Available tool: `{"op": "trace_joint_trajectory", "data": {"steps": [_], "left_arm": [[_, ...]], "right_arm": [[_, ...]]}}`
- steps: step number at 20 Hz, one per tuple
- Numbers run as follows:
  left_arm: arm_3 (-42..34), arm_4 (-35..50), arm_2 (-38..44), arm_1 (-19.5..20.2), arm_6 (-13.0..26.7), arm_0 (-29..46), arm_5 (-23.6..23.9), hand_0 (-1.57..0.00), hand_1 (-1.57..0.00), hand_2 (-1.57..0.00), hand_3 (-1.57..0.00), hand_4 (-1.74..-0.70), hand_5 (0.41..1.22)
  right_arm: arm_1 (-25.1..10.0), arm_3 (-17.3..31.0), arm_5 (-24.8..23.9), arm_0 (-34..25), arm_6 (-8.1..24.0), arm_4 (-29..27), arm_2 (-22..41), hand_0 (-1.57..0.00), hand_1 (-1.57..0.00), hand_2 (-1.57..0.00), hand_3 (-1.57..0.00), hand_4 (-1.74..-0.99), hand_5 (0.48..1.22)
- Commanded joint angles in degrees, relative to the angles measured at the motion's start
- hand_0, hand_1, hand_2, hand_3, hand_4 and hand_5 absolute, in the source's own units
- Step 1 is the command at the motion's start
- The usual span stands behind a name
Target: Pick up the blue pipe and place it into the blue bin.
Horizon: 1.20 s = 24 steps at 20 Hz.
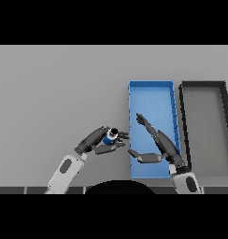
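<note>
Head view, contents of a grey surface (50, 93). Item one: blue pipe (108, 137), a short piece with a dark end, held in the left robot hand (99, 141), whose fingers and thumb are curled round it so that only a small blue patch and the dark end show between them. The pipe sits just left of the blue bin, outside it; whether it is lifted clear of the surface cannot be told from this angle. Item two: blue bin (151, 85), a long rectangular tray with low walls, lying lengthwise away from the robot, right of centre. Item three: right robot hand (155, 140), fingers straight and spread, thumb held out toward the left, holding nothing; it shows over the near half of the blue bin and covers part of the bin's floor there, standing between the pipe and the bin's near right portion. The far half of the bin shows uncovered. Item four: dark bin (202, 84), a black-walled tray with a grey floor, of like shape, set just beside the blue bin on its right and parallel to it, the two walls close together with a narrow strip of surface between.
</note>
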Motion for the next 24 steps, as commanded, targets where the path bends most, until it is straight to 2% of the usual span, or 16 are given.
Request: {"op": "trace_joint_trajectory", "data": {"steps": [1,5,8,9,12,15,17,18,19,20,21,22,24], "left_arm": [[-0.8,-0.15,-0.02,0.22,-0.3,0.41,-0.2,-1.57,-1.57,-1.57,-1.57,-1.47,1.221],[1.13,-1.82,0.15,-1.4,0.53,0.7,-0.24,-1.57,-1.57,-1.57,-1.57,-1.47,1.221],[0.43,-1.77,0.55,-1.83,0.78,0.67,-1.25,-1.57,-1.57,-1.57,-1.57,-1.47,1.221],[0.81,-1.66,0.99,-1.86,1.01,0.24,-1.8,-1.57,-1.57,-1.57,-1.57,-1.47,1.221],[0.07,0.13,2.35,-1.82,0.8,0.35,-3.94,-1.57,-1.57,-1.57,-1.57,-1.48,1.221],[0.41,0.54,2.57,-2.27,1.0,1.43,-5.93,-1.57,-1.57,-1.57,-1.57,-1.46,1.221],[1.38,-0.67,3.17,-2.69,-0.64,0.84,-6.11,-1.57,-1.57,-1.57,-1.57,-1.46,1.221],[0.9,0.08,3.55,-3.0,-0.75,1.09,-6.66,-1.57,-1.57,-1.57,-1.57,-1.46,1.221],[1.56,-0.89,3.61,-3.46,0.44,0.93,-6.04,-1.57,-1.57,-1.57,-1.57,-1.51,1.221],[1.16,-0.74,3.55,-3.69,1.63,1.23,-6.19,-1.57,-1.57,-1.54,-1.3,-1.56,1.221],[1.21,-0.33,3.68,-3.93,2.86,1.62,-6.38,-1.57,-1.57,-1.53,-1.14,-1.6,1.221],[0.82,-0.68,3.62,-3.65,2.77,1.85,-6.33,-1.57,-1.57,-1.54,-1.16,-1.63,1.221],[1.59,-1.28,3.93,-4.36,0.88,1.19,-6.15,-1.57,-1.57,-1.55,-1.23,-1.67,1.221]], "right_arm": [[-0.28,-0.44,0.96,-0.98,0.95,-0.04,0.7,0.0,0.0,0.0,0.0,-1.256,0.523],[1.48,-0.85,4.07,-5.41,7.05,-1.8,3.58,0.0,0.0,0.0,0.0,-1.232,0.525],[2.71,1.52,5.77,-10.53,10.58,-3.71,4.88,0.0,0.0,0.0,0.0,-1.214,0.52],[4.03,2.88,6.02,-12.86,11.32,-3.93,5.87,0.0,0.0,0.0,0.0,-1.209,0.517],[4.92,3.46,7.2,-17.58,11.05,-5.06,6.96,0.0,0.0,0.0,0.0,-1.192,0.514],[6.74,5.89,7.69,-21.09,13.17,-5.52,8.0,0.0,0.0,0.0,0.0,-1.208,0.512],[7.98,8.23,7.96,-24.71,15.68,-6.21,7.72,0.0,-0.03,-0.05,-0.01,-1.215,0.513],[7.92,8.66,8.66,-25.25,15.85,-6.95,7.66,-0.02,-0.11,-0.13,-0.05,-1.222,0.517],[8.22,9.25,8.87,-25.64,16.41,-7.24,7.65,-0.17,-0.24,-0.25,-0.14,-1.255,0.519],[8.76,10.38,8.99,-26.6,16.52,-7.21,7.64,-0.4,-0.44,-0.43,-0.31,-1.303,0.52],[8.58,11.24,9.4,-26.97,15.63,-6.61,7.74,-0.63,-0.65,-0.66,-0.5,-1.383,0.523],[8.56,11.69,9.62,-27.69,15.69,-6.51,7.62,-0.82,-0.84,-0.84,-0.66,-1.446,0.527],[9.47,12.15,9.45,-27.67,13.94,-7.48,7.65,-1.09,-1.1,-1.1,-0.9,-1.537,0.6]]}}
